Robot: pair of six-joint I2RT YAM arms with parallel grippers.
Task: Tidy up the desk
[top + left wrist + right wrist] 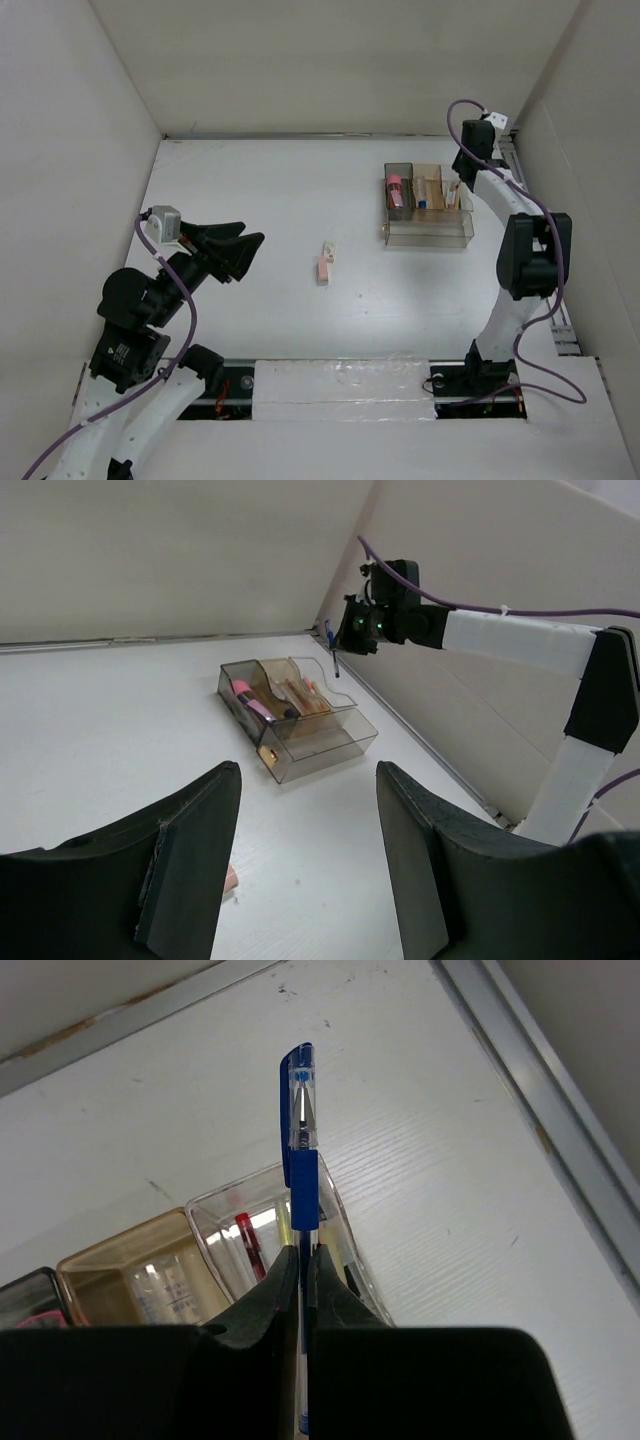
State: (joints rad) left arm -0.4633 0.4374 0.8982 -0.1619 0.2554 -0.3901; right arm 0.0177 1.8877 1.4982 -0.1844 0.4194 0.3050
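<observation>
Right hand (303,1260) is clamping a blue pen (300,1110), the clear tray (345,1230) lying just ahead of its fingertips. Left hand (308,775) is hovering open, empty, with a pink item (231,880), possibly an eraser, ahead.

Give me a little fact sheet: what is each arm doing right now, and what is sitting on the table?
left gripper: open, empty, hovering over the desk
right gripper: shut on a blue pen, raised by the far end of the clear tray
clear tray: on the right side of the desk, its rear compartments holding small items
loose item: small pink block lying near the middle of the desk
</observation>
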